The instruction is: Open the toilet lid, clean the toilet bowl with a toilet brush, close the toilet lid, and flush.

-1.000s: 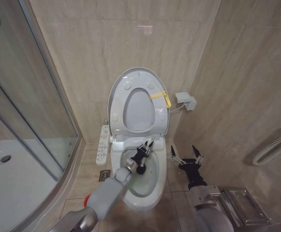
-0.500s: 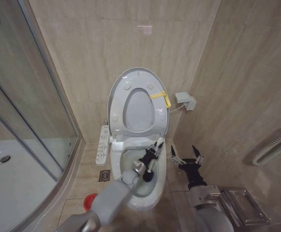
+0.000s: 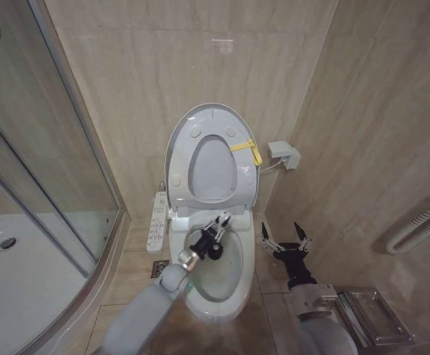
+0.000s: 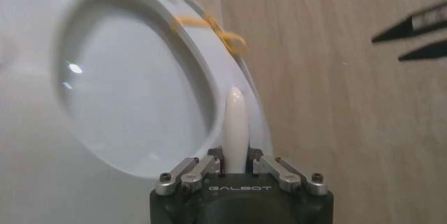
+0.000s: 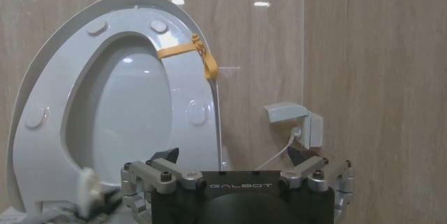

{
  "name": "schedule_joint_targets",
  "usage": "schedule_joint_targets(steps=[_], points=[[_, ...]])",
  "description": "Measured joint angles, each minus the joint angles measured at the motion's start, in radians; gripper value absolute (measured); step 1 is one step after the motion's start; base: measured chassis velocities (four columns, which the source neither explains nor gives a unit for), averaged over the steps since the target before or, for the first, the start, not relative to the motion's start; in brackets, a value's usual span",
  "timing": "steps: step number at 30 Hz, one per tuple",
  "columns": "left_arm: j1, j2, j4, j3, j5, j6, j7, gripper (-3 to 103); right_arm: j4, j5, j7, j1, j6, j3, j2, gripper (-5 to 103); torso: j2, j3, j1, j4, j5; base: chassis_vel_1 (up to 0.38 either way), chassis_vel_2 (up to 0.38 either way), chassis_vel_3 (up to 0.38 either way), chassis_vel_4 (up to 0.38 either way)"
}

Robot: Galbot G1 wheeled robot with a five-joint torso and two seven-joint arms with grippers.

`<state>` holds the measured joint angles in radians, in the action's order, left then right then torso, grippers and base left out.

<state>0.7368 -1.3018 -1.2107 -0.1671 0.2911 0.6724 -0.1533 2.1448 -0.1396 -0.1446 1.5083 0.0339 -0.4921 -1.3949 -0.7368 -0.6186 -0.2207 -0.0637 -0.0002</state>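
Observation:
The toilet lid (image 3: 213, 166) stands upright against the back wall, and the ring seat (image 3: 179, 176) is raised in front of it. A yellow tag (image 3: 246, 148) hangs at the rim. My left gripper (image 3: 217, 224) hovers over the back left part of the toilet bowl (image 3: 226, 285). It is shut on the toilet brush, whose pale handle (image 4: 236, 124) sticks out between the fingers (image 4: 183, 171). I cannot tell the brush's black head apart from the dark gripper body. My right gripper (image 3: 284, 235) hangs open and empty beside the bowl's right side.
A glass shower screen (image 3: 44, 148) and a white shower tray (image 3: 15, 281) fill the left. A control panel (image 3: 158, 222) sits left of the bowl, above a floor drain (image 3: 159, 268). On the right are a wall box (image 3: 283, 154), a hose (image 3: 422, 222) and a metal rack (image 3: 370, 314).
My left gripper swung with the brush from the bowl's middle to its right side, then back to the rear left. The right arm has not moved.

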Motion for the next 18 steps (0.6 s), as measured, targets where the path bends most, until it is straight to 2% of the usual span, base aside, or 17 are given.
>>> schedule_joint_targets(steps=[1, 4, 6, 12, 18], points=[[0.0, 0.0, 0.0, 0.0, 0.0, 0.0, 0.0, 20, 0.0, 0.0, 0.0, 0.0, 0.0, 0.0, 0.0, 100, 0.0, 0.0, 0.0, 0.0, 0.0, 0.0, 0.0, 0.0, 0.0], [0.076, 0.012, -0.071, 0.082, -0.066, 0.031, 0.022, 20, 0.0, 0.0, 0.0, 0.0, 0.0, 0.0, 0.0, 100, 0.0, 0.0, 0.0, -0.0001, -0.0002, 0.0, 0.0, 0.0, 0.0], [0.096, 0.015, -0.091, 0.102, -0.073, 0.038, 0.029, 20, 0.0, 0.0, 0.0, 0.0, 0.0, 0.0, 0.0, 100, 0.0, 0.0, 0.0, -0.0002, 0.0001, 0.0, 0.0, 0.0, 0.0], [0.158, 0.014, -0.138, 0.155, -0.067, 0.076, 0.043, 20, 0.0, 0.0, 0.0, 0.0, 0.0, 0.0, 0.0, 100, 0.0, 0.0, 0.0, -0.0003, 0.0001, 0.0, 0.0, 0.0, 0.0], [0.17, 0.005, -0.109, 0.15, -0.033, 0.106, 0.033, 20, 0.0, 0.0, 0.0, 0.0, 0.0, 0.0, 0.0, 100, 0.0, 0.0, 0.0, -0.0002, 0.0, 0.0, 0.0, 0.0, 0.0]])
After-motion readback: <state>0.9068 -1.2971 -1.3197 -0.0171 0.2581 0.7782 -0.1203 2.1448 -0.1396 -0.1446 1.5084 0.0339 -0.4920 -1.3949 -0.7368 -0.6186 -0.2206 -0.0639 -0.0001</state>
